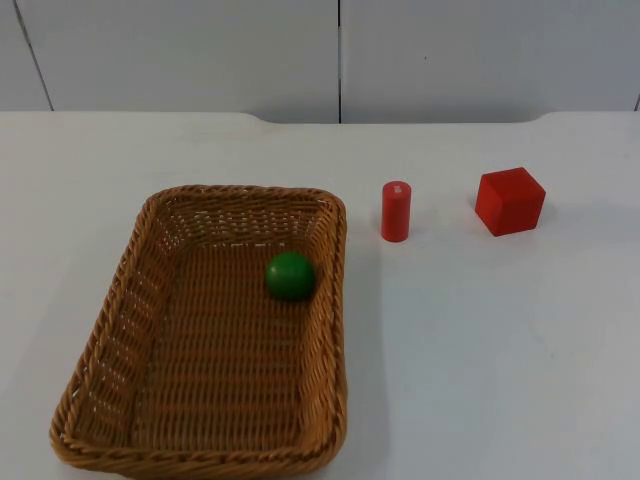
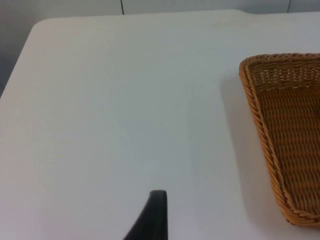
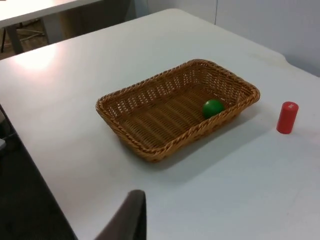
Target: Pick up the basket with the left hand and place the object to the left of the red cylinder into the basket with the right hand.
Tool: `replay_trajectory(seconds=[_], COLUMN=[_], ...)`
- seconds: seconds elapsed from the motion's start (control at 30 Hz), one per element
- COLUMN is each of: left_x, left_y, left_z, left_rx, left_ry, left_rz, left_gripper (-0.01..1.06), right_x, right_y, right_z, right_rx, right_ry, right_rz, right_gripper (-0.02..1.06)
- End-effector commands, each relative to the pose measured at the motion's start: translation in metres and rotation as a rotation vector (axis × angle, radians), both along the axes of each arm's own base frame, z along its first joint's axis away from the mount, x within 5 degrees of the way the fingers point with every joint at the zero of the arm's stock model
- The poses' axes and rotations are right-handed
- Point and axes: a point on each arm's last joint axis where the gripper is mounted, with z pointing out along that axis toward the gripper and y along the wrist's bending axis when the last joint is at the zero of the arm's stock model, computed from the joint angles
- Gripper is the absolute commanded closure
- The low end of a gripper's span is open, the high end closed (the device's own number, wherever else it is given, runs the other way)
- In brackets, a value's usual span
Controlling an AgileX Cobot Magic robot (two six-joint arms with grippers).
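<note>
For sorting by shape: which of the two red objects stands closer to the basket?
The red cylinder, upright just beside the basket; the red cube sits farther away.

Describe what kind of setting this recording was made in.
Probably a lab or office test bench: a plain white table top against a grey partition wall, laid out with a brown woven wicker basket, a green ball, a red cylinder and a red cube.

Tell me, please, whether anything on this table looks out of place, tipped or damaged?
Nothing stands out. The basket sits flat on the table with the green ball inside it. The red cylinder stands upright beside it, and the red cube rests further right. No spills or damage.
</note>
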Motion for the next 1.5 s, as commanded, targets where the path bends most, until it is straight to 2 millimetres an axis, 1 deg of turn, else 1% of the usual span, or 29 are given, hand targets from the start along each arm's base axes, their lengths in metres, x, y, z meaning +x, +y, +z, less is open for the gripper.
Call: replay_trajectory(seconds=[0.0,0.07,0.13,0.6,0.67,0.7,0.73,0.77,1.27,1.37,1.47], left_x=[0.0,0.0,0.0,0.0,0.0,0.0,0.0,0.0,0.0,0.0,0.0], left_y=[0.0,0.0,0.0,0.0,0.0,0.0,0.0,0.0,0.0,0.0,0.0], left_z=[-0.001,-0.001,-0.001,-0.001,-0.001,-0.001,-0.001,-0.001,-0.001,-0.001,-0.001], left_rx=[-0.006,-0.006,-0.006,-0.005,-0.003,-0.003,-0.003,-0.003,-0.003,-0.003,-0.003], left_ry=[0.002,0.002,0.002,0.002,0.001,0.001,0.001,0.001,0.001,0.001,0.001], left_rz=[0.003,0.003,0.003,0.003,0.002,0.002,0.002,0.002,0.002,0.002,0.002], left_gripper=[0.16,0.16,0.16,0.15,0.09,0.09,0.0,0.0,0.0,0.0,0.0], right_x=[0.0,0.0,0.0,0.0,0.0,0.0,0.0,0.0,0.0,0.0,-0.001], right_y=[-0.001,-0.001,-0.002,-0.001,-0.001,-0.001,-0.001,-0.001,-0.001,-0.001,-0.001], right_z=[-0.002,-0.004,-0.016,-0.016,-0.016,-0.016,-0.016,-0.016,-0.016,-0.016,-0.016], right_rx=[-0.017,-0.035,-0.092,-0.085,-0.085,-0.085,-0.085,-0.085,-0.08,-0.079,-0.077], right_ry=[-0.003,0.015,0.084,0.087,0.087,0.087,0.087,0.087,0.093,0.093,0.095], right_rz=[-0.002,-0.006,-0.023,-0.021,-0.021,-0.021,-0.021,-0.021,-0.029,-0.045,-0.099], right_gripper=[-0.01,-0.01,-0.01,-0.01,-0.01,-0.01,-0.01,-0.01,-0.01,-0.01,-0.01])
